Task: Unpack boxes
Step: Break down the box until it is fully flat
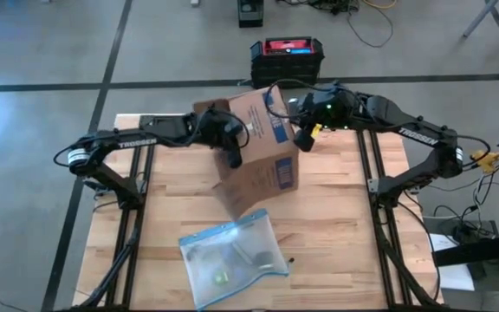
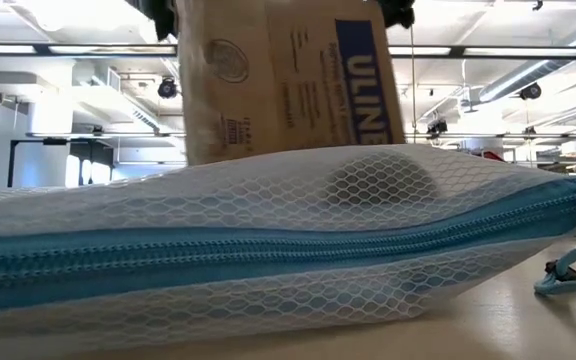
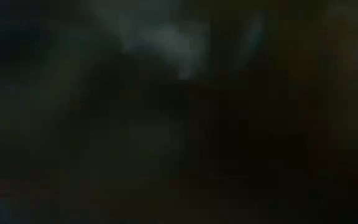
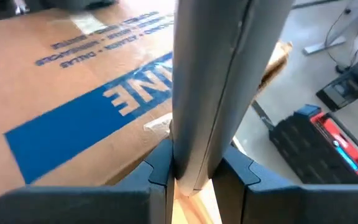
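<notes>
The brown cardboard box with the blue ULINE label stands tilted at the table's middle, toward the far edge. In the low view the box rises behind the pouch, which hides its bottom. My left gripper is at the box's left side, and its wrist view is dark. My right gripper is at the box's far right corner, shut on a grey tool. The clear blue-edged zip pouch lies flat on the table, nearer than the box. My right gripper pinches a grey metallic tool, like a box cutter, between its two fingers. It comes at the box from the table's right side. The box sits tilted; whether its bottom touches the table cannot be told.
A black crate with a red top stands on the floor beyond the table's far edge, also in the right wrist view. The pouch fills the low view's foreground. Bare wood shows at the table's left and right sides.
</notes>
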You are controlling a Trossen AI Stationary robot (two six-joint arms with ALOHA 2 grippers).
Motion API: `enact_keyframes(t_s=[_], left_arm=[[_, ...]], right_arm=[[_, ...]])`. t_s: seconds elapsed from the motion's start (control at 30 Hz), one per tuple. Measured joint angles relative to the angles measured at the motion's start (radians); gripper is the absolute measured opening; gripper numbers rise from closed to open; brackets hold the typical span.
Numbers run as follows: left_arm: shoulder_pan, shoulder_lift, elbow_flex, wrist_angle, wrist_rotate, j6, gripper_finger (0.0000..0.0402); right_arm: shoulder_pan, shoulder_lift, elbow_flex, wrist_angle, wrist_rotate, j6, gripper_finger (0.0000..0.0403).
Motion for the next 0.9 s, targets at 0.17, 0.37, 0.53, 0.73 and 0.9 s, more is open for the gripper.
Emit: enact_keyframes(t_s=[0.17,0.37,0.53,0.73,0.9], left_arm=[[-0.02,0.001,-0.064,0.157,0.001,-0.023,0.0156],[-0.024,0.01,-0.071,0.123,0.026,-0.04,0.0156],[-0.024,-0.002,-0.029,-0.011,0.024,-0.06,0.0156],[-0.025,-0.006,0.079,-0.193,0.013,-0.066,0.0156],[-0.044,-0.008,0.148,-0.202,-0.004,-0.102,0.0156]], right_arm=[[0.034,-0.002,0.115,-0.04,-0.019,-0.033,0.0056],[0.069,0.006,0.24,-0.126,-0.078,-0.092,0.0056],[0.063,0.01,0.306,-0.278,0.056,-0.109,0.0056],[0.025,-0.011,0.368,-0.459,0.157,-0.028,0.0056],[-0.077,-0.026,0.332,-0.608,0.19,0.139,0.0056]])
